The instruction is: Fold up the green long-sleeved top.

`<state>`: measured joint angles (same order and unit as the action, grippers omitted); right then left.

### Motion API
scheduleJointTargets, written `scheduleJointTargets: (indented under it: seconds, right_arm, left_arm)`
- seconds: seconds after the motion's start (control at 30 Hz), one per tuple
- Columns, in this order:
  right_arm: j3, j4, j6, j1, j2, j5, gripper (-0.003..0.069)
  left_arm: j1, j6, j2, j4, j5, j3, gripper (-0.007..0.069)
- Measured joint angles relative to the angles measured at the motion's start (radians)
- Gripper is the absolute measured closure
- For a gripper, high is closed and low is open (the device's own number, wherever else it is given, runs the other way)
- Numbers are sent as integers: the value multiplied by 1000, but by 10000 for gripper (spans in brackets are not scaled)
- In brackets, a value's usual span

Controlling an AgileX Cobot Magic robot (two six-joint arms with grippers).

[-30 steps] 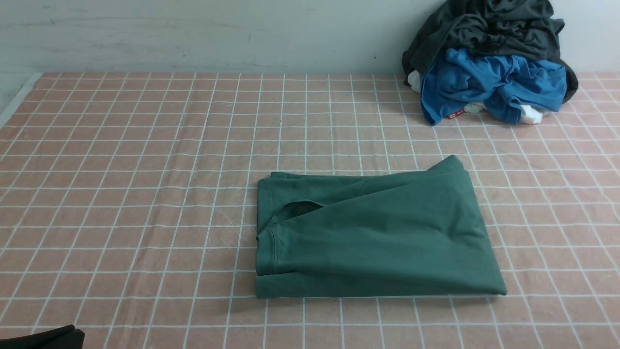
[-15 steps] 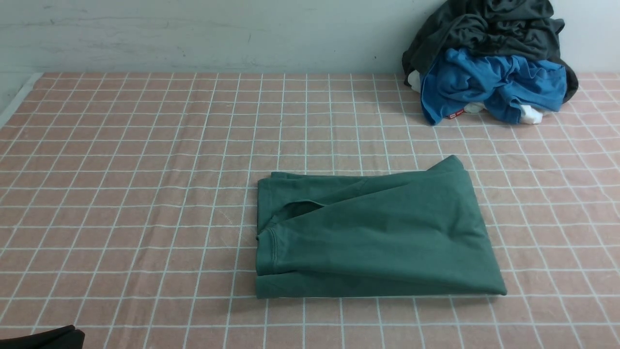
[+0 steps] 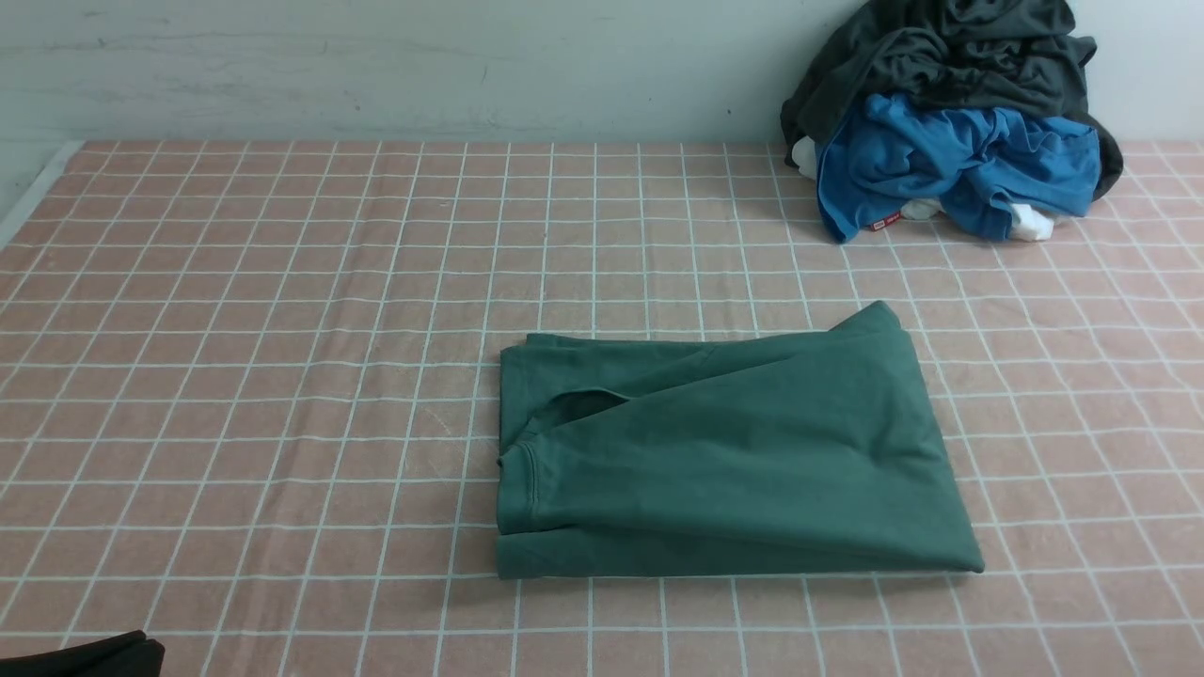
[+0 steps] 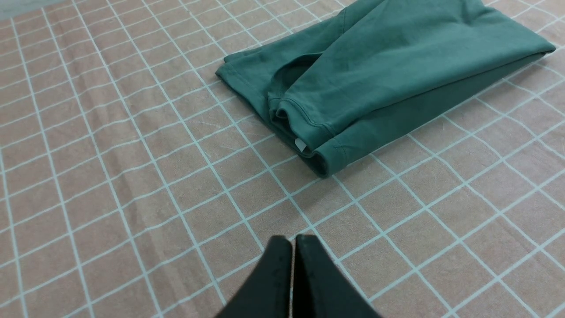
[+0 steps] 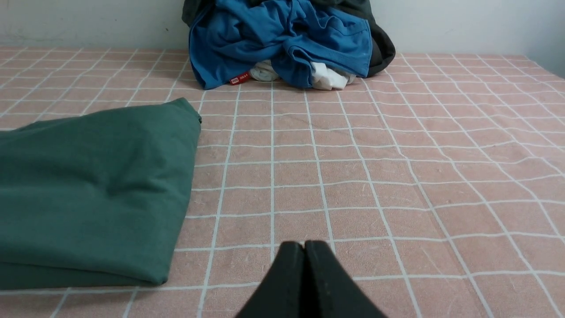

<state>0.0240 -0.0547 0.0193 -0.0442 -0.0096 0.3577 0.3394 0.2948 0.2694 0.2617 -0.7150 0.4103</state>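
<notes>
The green long-sleeved top (image 3: 734, 451) lies folded into a compact rectangle near the middle of the pink checked cloth. Its neckline faces left and no logo shows. It also shows in the left wrist view (image 4: 375, 66) and in the right wrist view (image 5: 88, 185). My left gripper (image 4: 292, 238) is shut and empty, above bare cloth, near the top's folded left corner. Only a dark corner of the left arm (image 3: 85, 653) shows in the front view. My right gripper (image 5: 304, 243) is shut and empty, above bare cloth to the right of the top. It is out of the front view.
A pile of clothes sits at the back right against the wall: a dark charcoal-grey garment (image 3: 950, 47) over a bright blue one (image 3: 950, 160), with white pieces underneath. The pile also shows in the right wrist view (image 5: 282, 39). The pink checked cloth (image 3: 235, 329) covers the table.
</notes>
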Motion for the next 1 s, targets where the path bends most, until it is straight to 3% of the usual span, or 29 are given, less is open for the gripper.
scheduleJointTargets:
  seconds: [0.63, 0.77, 0.87, 1.0]
  right_arm:
    - [0, 0, 3, 0, 0, 0, 673]
    - [0, 0, 3, 0, 0, 0, 673]
    - [0, 0, 4, 0, 0, 0, 673]
    - [0, 0, 4, 0, 0, 0, 673]
  left_arm:
    - [-11, -2, -12, -34, 49, -9, 631]
    - [-83, -81, -70, -122, 252, -81, 631]
    - [-191, -228, -151, -205, 514, -223, 631]
    - [-283, -325, -235, -269, 620, -348, 631]
